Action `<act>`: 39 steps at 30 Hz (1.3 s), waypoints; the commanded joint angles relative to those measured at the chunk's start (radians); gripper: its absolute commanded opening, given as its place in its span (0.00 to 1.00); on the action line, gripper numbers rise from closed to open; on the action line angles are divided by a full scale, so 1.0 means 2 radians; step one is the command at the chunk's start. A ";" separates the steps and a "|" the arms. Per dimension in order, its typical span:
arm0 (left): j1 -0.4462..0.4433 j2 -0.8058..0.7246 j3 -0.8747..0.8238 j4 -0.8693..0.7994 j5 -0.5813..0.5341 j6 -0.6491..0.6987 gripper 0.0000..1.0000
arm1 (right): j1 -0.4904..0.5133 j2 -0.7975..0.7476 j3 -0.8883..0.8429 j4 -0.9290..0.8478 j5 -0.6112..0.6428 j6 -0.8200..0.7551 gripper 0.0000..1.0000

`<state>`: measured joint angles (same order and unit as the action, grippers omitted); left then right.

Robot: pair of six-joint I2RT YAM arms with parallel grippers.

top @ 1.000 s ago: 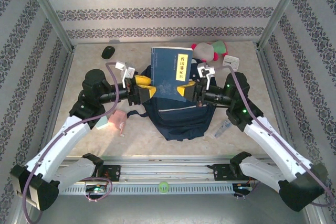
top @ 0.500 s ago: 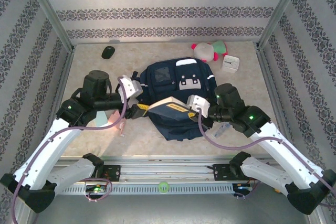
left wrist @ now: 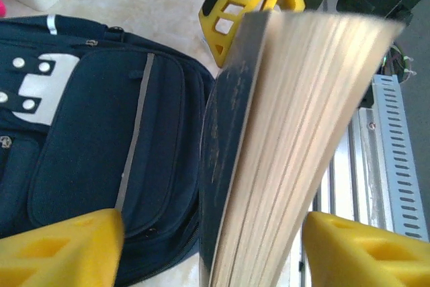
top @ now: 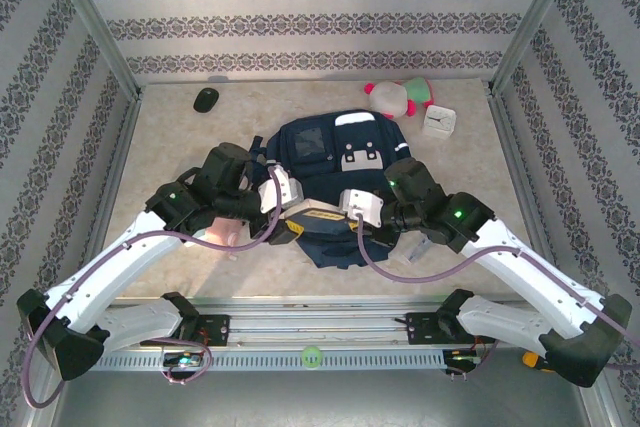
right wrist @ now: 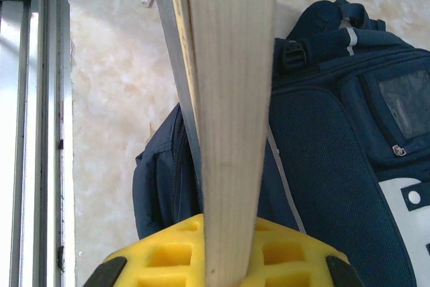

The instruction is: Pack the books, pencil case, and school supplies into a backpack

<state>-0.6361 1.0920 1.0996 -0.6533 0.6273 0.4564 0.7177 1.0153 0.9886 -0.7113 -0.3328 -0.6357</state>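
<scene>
Right gripper [right wrist: 222, 233]: clamped on one end of the book [left wrist: 282, 132], whose page edges run straight out from between the yellow fingers.
Left gripper [left wrist: 211, 223]: fingers apart, astride the book's other end. One finger stands clear of the dark cover and the other sits just beside the page edges.
Change: half a second ago the book hung tilted over the backpack's near half with its cover label showing, and the arms were spread wider. Now both arms have drawn inward and down, and the book sits lower and almost edge-on. A second ago it stood upright with its cover facing the top camera.
Backpack [top: 335, 152]: lies flat on the surface [top: 180, 137], front patch up, and its front pocket looks closed. Its inside is hidden, and I cannot tell whether the book's lower edge has entered it at the near end.
Outside the backpack: the pink piece [top: 225, 232] lies by the left arm and the clear packet [top: 425, 247] under the right arm.
Far edge: plush toy [top: 395, 95], clock [top: 438, 120], mouse [top: 206, 99].
</scene>
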 commanded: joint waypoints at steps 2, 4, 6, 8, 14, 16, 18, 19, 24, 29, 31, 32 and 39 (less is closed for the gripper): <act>-0.007 0.000 -0.008 0.046 0.017 -0.019 0.35 | 0.000 -0.002 0.020 0.035 -0.011 0.010 0.02; -0.007 -0.010 -0.025 0.076 0.018 -0.037 0.11 | -0.012 -0.011 0.011 0.045 -0.018 0.025 0.13; -0.004 -0.030 -0.056 0.128 0.024 -0.061 0.00 | -0.039 -0.029 -0.005 0.058 -0.047 0.042 0.32; 0.003 -0.052 -0.091 0.203 0.040 -0.104 0.00 | -0.085 -0.055 -0.031 0.080 -0.114 0.071 0.49; 0.011 -0.067 -0.140 0.359 0.089 -0.213 0.00 | -0.214 -0.143 -0.150 0.255 -0.342 0.248 0.64; 0.011 -0.067 -0.147 0.396 0.098 -0.235 0.00 | -0.240 -0.156 -0.185 0.329 -0.382 0.318 0.65; 0.011 -0.064 -0.145 0.417 0.104 -0.246 0.00 | -0.256 -0.161 -0.212 0.384 -0.391 0.378 0.66; 0.011 -0.062 -0.141 0.417 0.105 -0.247 0.00 | -0.261 -0.162 -0.220 0.408 -0.393 0.405 0.66; 0.011 -0.047 -0.132 0.440 0.119 -0.262 0.00 | -0.261 -0.153 -0.241 0.532 -0.426 0.500 0.64; 0.011 -0.030 -0.124 0.442 0.107 -0.267 0.00 | -0.265 -0.135 -0.230 0.556 -0.451 0.528 0.00; 0.011 -0.028 -0.125 0.438 0.077 -0.263 0.12 | -0.274 -0.132 -0.228 0.554 -0.444 0.535 0.00; 0.011 -0.029 -0.123 0.427 0.055 -0.257 0.26 | -0.281 -0.131 -0.226 0.553 -0.439 0.542 0.00; -0.012 0.006 -0.074 0.279 -0.098 -0.140 0.68 | -0.396 -0.116 -0.217 0.466 -0.336 0.649 0.00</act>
<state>-0.6296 1.0683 0.8928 0.0402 0.5915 0.0402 -0.0078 0.7753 0.5201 0.2859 -1.1259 0.5316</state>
